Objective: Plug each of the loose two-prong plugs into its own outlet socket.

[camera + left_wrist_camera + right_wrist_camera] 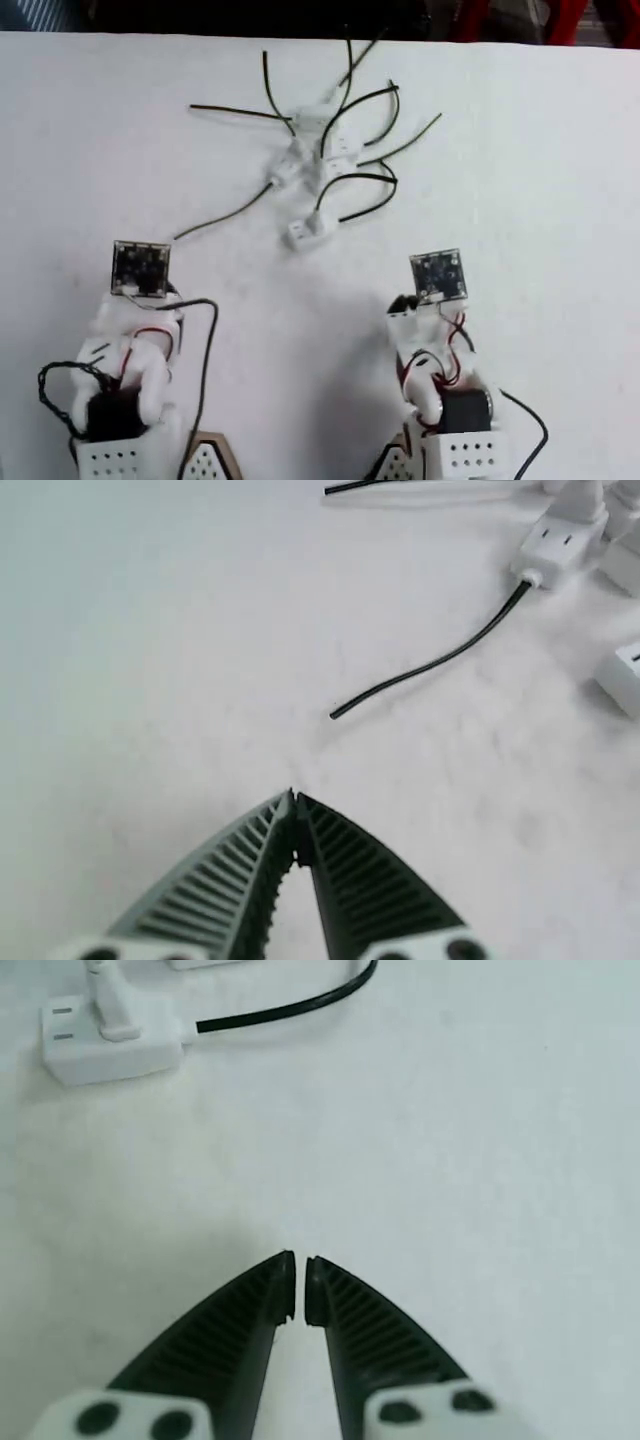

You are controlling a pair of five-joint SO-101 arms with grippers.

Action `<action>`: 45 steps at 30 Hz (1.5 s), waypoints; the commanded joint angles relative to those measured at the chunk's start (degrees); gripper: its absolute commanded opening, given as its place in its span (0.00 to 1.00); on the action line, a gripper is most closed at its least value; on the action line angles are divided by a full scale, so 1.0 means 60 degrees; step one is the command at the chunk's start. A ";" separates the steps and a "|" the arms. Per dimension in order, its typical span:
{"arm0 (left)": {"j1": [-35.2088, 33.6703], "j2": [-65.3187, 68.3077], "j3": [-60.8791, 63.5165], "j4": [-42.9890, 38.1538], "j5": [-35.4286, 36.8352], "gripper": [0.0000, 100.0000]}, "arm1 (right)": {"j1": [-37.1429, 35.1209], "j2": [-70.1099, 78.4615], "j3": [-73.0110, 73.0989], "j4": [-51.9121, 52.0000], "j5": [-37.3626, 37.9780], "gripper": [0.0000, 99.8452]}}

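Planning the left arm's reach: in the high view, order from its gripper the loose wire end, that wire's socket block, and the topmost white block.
1. Loose wire end, beside the left gripper.
2. That wire's socket block, mid-table.
3. Topmost white block, far side.

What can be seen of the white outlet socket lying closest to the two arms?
The outlet socket is a white, plastic-looking rectangular block lying flat on the white table. One end face shows two narrow slots. A black cord leaves the opposite end. A white piece rises from its top side; whether that is a seated plug is unclear. The socket lies ahead of the right gripper, apart from it.
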 commanded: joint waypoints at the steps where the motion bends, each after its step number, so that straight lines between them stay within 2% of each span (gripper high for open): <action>1: 0.0139 -0.0066 0.1158 -0.1114 -0.0015 0.02 | 0.0652 -0.0139 0.0088 0.0271 -0.0103 0.02; 11: 0.0095 0.0007 0.1231 -0.0791 0.0000 0.02 | 0.0725 -0.0139 0.0088 0.1502 -0.0103 0.02; 15: 0.0125 0.0007 0.1231 0.0249 0.0000 0.02 | 0.0725 -0.0139 0.0088 0.2073 -0.0044 0.02; 23: 0.0095 0.0007 0.1231 0.1934 0.0015 0.02 | 0.0799 -0.0139 0.0088 0.2147 -0.0073 0.02; 45: 0.0095 0.0007 0.1231 0.1963 0.0015 0.02 | 0.0784 -0.0139 0.0088 0.2147 -0.0059 0.02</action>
